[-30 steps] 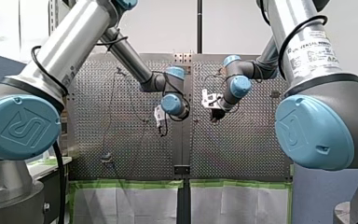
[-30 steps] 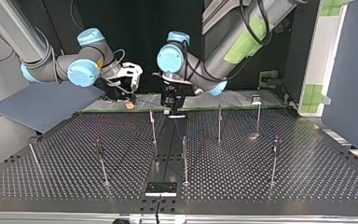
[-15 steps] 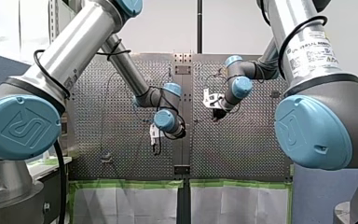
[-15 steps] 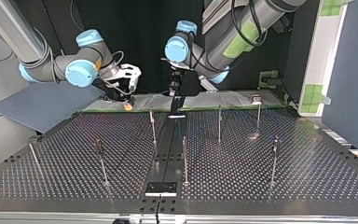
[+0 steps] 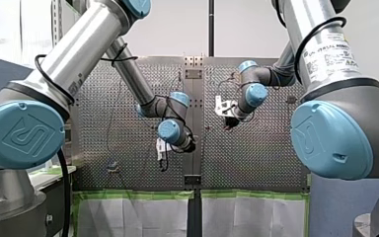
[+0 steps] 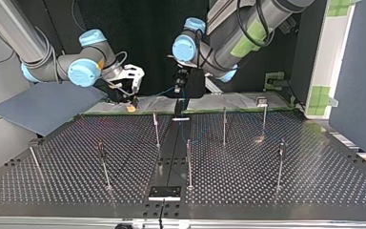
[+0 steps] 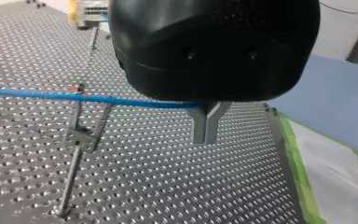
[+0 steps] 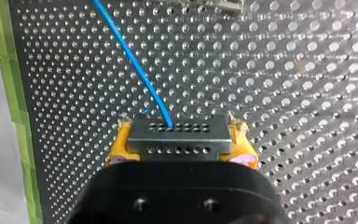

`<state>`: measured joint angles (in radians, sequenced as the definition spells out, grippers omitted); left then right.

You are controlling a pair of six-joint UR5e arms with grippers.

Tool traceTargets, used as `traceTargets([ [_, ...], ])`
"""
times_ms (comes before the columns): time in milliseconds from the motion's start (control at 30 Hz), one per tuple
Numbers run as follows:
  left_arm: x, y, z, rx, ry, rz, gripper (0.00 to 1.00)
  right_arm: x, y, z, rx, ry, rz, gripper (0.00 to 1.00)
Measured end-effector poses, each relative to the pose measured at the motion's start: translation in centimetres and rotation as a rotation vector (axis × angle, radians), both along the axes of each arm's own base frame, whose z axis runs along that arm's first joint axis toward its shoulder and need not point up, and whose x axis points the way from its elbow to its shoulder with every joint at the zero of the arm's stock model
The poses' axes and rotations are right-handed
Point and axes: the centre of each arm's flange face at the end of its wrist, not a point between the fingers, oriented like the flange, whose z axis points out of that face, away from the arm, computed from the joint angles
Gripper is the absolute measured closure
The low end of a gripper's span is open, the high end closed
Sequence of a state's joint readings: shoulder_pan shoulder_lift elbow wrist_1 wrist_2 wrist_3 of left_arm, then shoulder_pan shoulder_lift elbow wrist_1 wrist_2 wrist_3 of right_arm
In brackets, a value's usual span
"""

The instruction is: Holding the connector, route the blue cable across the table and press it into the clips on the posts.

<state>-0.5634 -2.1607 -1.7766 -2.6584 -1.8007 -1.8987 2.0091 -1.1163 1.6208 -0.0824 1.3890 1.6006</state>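
Our right gripper (image 8: 181, 145) has the connector (image 8: 177, 135) clamped between its yellow pads, no doubt about that. The blue cable (image 8: 135, 60) leaves the connector's face and runs straight out ahead over the perforated table (image 8: 307, 93).

Over to our left gripper (image 7: 207, 127): its metal fingers are pressed together at the tips and the cable runs into the notch just above them, so we read it as pinching the line there. In the top view both grippers hang above the table's far edge, the left one over the middle strip and the right one just beside it.

Now the bit that matters. From the left fingers the cable stretches out sideways, nearly level, and crosses the open end of what looks like a forked clip (image 7: 87, 133) topping a post (image 7: 72, 177). So the line lies across the post, at the clip's mouth. Is it seated or just clear of it? We cannot tell.

The left arm is the nearer one, so in our judgement the press falls to it, while the right holds the connector end taut.
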Motion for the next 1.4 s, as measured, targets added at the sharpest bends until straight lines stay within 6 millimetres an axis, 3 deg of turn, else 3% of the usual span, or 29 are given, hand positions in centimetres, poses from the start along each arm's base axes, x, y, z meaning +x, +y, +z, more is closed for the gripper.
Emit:
traceTargets([
  [467,5.8,-0.6,4.1,-0.104,-0.066,0.016,1.0,-0.5,-1.2,-1.3,-0.005,-0.021,-0.011,1.0],
  [867,9.3,-1.9,2.3,-0.127,-0.055,0.002,1.0,-0.9,-2.6,-1.9,-0.02,-0.061,0.0,1.0],
  [1167,12.0,-2.4,4.2,-0.156,-0.097,0.004,1.0,-2.0,-3.9,-2.2,-0.026,-0.075,-0.025,1.0],
  [1400,12.8,-1.7,4.2,-0.15,-0.09,0.01,1.0,-2.7,-5.1,-3.6,-0.02,-0.08,-0.046,1.0],
])
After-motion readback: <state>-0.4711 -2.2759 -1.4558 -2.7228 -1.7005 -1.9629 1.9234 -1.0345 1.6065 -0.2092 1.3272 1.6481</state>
